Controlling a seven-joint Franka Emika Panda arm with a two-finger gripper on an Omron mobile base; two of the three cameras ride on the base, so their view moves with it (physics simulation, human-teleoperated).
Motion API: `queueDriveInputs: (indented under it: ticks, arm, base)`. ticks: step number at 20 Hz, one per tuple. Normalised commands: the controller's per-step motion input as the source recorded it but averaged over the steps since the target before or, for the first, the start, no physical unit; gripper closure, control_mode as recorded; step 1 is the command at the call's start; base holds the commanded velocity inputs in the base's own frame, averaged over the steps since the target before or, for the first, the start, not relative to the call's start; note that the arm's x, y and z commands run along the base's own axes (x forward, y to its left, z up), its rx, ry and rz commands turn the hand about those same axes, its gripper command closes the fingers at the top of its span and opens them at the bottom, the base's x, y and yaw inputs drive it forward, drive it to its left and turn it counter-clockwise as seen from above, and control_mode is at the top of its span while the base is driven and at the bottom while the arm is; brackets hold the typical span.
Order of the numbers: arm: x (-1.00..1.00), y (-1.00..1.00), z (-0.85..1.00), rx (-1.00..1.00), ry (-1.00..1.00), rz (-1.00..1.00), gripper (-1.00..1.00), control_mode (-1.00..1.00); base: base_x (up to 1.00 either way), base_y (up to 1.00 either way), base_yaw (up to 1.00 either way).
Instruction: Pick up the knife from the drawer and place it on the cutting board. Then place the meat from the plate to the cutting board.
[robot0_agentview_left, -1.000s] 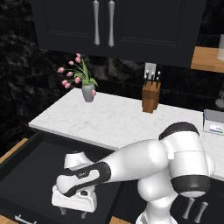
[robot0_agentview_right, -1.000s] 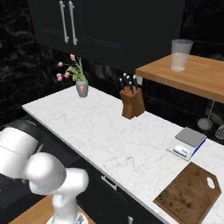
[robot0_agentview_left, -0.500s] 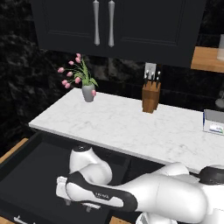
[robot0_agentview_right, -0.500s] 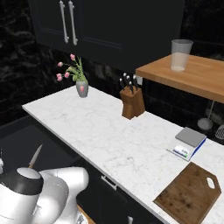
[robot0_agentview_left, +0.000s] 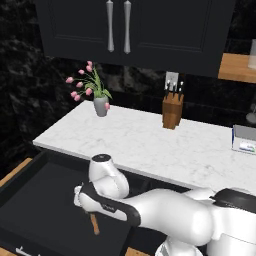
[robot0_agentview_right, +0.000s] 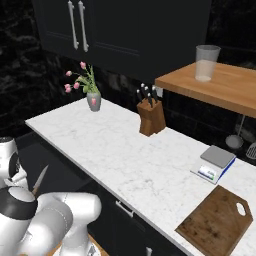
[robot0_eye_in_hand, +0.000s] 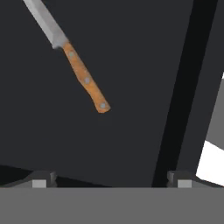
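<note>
Over the drawer: fingers (robot0_eye_in_hand: 111, 179) hang spread wide and empty above the black floor of the open drawer (robot0_agentview_left: 35, 200), their two dark tips at the lower edge of the hand view.
Knife: the wooden-handled knife (robot0_eye_in_hand: 83, 78) lies flat on the drawer floor, ahead of the fingers and off to one side, apart from them; its handle end points back toward the fingers and its blade runs away from them on a slant.
Knife seen from the base: part of the handle (robot0_agentview_left: 94, 223) shows just under the hand, and the blade tip (robot0_agentview_right: 40, 179) pokes out past the arm.
Cutting board: the dark brown cutting board (robot0_agentview_right: 215, 222) sits on the white marble surface (robot0_agentview_right: 125, 150), well away from the fingers, off to the right of the knife block (robot0_agentview_right: 151, 117) and just beside a small kitchen scale (robot0_agentview_right: 214, 162).
Meat: neither it nor its plate can be placed from here.
Step in hand: the retreat from the knife, by my reading; it has just been set down and let go.
Next move: likely keep rising and draw back, fingers empty, leaving the knife where it lies.
</note>
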Motion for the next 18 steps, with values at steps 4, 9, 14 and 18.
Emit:
queueDriveInputs:
  ticks: [4,9,14,18]
  arm:
    - [0.38,0.00,-0.11,-0.08,0.00,0.21,-1.00,-1.00]
    - [0.28,0.00,-0.19,-0.03,0.00,0.19,-1.00,-1.00]
    - [0.22,0.00,-0.46,0.00,0.00,0.14,-1.00,-1.00]
    - [0.18,-0.02,-0.58,0.00,-0.06,0.08,-1.00,-1.00]
  base:
    - [0.00,0.00,0.00]
    - [0.00,0.00,0.00]
    - [0.00,0.00,0.00]
    - [0.00,0.00,0.00]
